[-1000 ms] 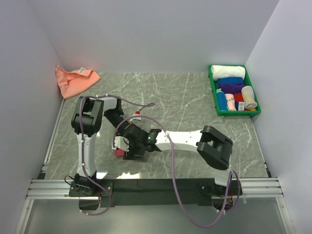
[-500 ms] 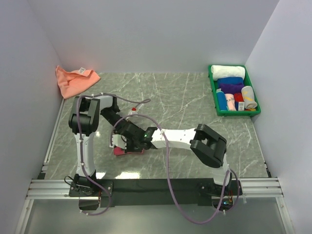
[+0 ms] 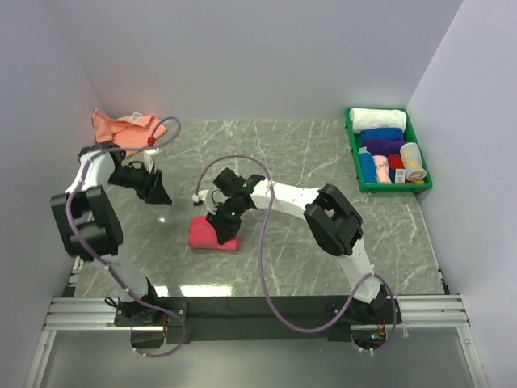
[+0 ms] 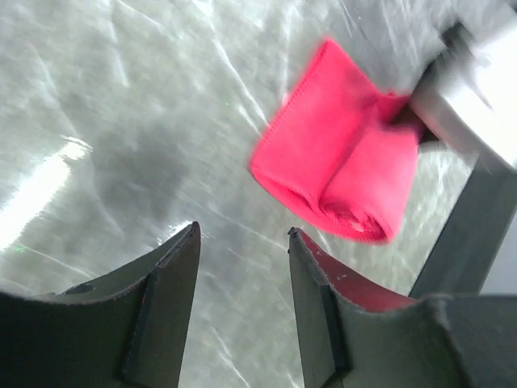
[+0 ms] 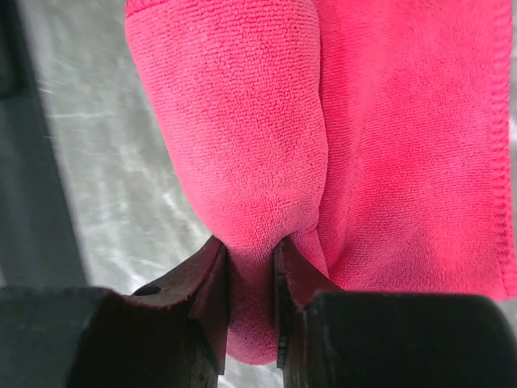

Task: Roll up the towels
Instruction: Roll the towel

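Note:
A rolled pink-red towel [image 3: 212, 234] lies on the marble table left of centre. It also shows in the left wrist view [image 4: 339, 174] and fills the right wrist view [image 5: 339, 145]. My right gripper [image 3: 223, 229] is shut on the roll's fold [image 5: 252, 279], jaws pinching the cloth. My left gripper [image 3: 158, 194] is open and empty, up and to the left of the roll, apart from it [image 4: 242, 242]. An orange towel [image 3: 121, 132] lies crumpled at the far left corner.
A green tray [image 3: 355, 166] at the far right holds several rolled towels in white, blue, purple and other colours. Grey walls close in the table on the left, back and right. The arms' rail runs along the near edge.
My left arm has let go of the pink-red roll and swung away to the far left. My right gripper has turned and closed on the roll, which now lies uncovered.

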You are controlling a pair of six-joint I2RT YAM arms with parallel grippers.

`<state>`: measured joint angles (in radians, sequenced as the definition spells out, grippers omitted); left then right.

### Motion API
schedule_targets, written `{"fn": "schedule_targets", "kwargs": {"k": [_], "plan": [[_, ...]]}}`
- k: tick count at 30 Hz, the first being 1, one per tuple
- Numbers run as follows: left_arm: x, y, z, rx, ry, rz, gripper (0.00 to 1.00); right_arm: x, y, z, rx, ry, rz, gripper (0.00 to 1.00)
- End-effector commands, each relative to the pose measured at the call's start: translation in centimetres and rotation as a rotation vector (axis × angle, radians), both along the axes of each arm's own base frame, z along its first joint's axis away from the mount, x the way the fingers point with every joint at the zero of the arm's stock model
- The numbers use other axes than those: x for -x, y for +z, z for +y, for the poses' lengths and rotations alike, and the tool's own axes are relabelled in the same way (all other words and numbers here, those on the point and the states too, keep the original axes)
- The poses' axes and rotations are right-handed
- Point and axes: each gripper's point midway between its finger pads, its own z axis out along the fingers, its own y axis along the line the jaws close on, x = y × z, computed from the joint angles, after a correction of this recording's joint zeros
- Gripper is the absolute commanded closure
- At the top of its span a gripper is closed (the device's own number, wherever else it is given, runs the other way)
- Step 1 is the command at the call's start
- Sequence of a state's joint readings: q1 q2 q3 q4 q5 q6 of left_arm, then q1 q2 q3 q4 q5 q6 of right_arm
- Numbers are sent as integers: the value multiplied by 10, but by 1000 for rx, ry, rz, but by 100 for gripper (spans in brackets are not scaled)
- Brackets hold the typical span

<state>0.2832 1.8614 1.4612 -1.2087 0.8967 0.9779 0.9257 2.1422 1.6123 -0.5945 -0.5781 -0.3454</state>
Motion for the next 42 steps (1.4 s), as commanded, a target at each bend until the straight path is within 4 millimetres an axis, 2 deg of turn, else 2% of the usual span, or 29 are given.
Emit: {"fn": "schedule_targets", "kwargs": {"k": [1, 2, 3, 6, 7, 9, 11, 12, 14, 15, 17, 18, 20, 21, 24, 28, 31, 36, 37, 41, 42], "plan": [[43, 3, -14, -51, -106, -98, 48, 70, -37, -70, 336, -61, 449, 100], [51, 2, -14, -70, -115, -120, 48, 70, -35, -68, 334, -66, 456, 100], [67, 0, -14, -98, -123, -140, 47, 72, -34, -70, 349, -69, 475, 100], [80, 3, -14, -156, -158, -238, 46, 79, -34, -72, 390, -70, 559, 100], [90, -4, -18, -160, -183, -244, 46, 79, -36, -73, 400, -75, 569, 100], [105, -8, -24, -180, -222, -273, 44, 82, -43, -75, 438, -88, 611, 100], [109, -9, -27, -207, -262, -330, 43, 83, -52, -74, 456, -93, 652, 100], [117, -8, -35, -218, -299, -364, 42, 84, -53, -76, 468, -96, 672, 100], [121, -8, -42, -243, -344, -415, 41, 83, -61, -74, 461, -98, 720, 100], [129, -8, -54, -247, -400, -447, 39, 82, -64, -74, 461, -101, 730, 100], [132, -5, -62, -279, -433, -508, 38, 78, -71, -75, 466, -107, 750, 100], [144, -11, -78, -264, -510, -516, 37, 75, -75, -74, 464, -114, 751, 100], [149, -10, -89, -274, -538, -552, 36, 69, -82, -74, 465, -127, 757, 100], [154, -13, -102, -266, -589, -578, 35, 67, -84, -75, 467, -132, 763, 100], [167, -21, -120, -271, -658, -586, 34, 64, -92, -79, 475, -146, 776, 100], [165, -24, -144, -281, -666, -617, 34, 59, -99, -78, 465, -153, 775, 100], [168, -27, -159, -274, -684, -618, 34, 54, -102, -80, 468, -159, 749, 100], [180, -50, -171, -313, -745, -614, 34, 48, -104, -80, 463, -170, 738, 100], [180, -56, -170, -345, -744, -609, 35, 48, -105, -81, 462, -173, 738, 100], [189, -80, -163, -415, -785, -537, 47, 40, -102, -84, 458, -189, 709, 100], [191, -83, -161, -427, -781, -510, 57, 38, -100, -84, 455, -192, 693, 100]]}}
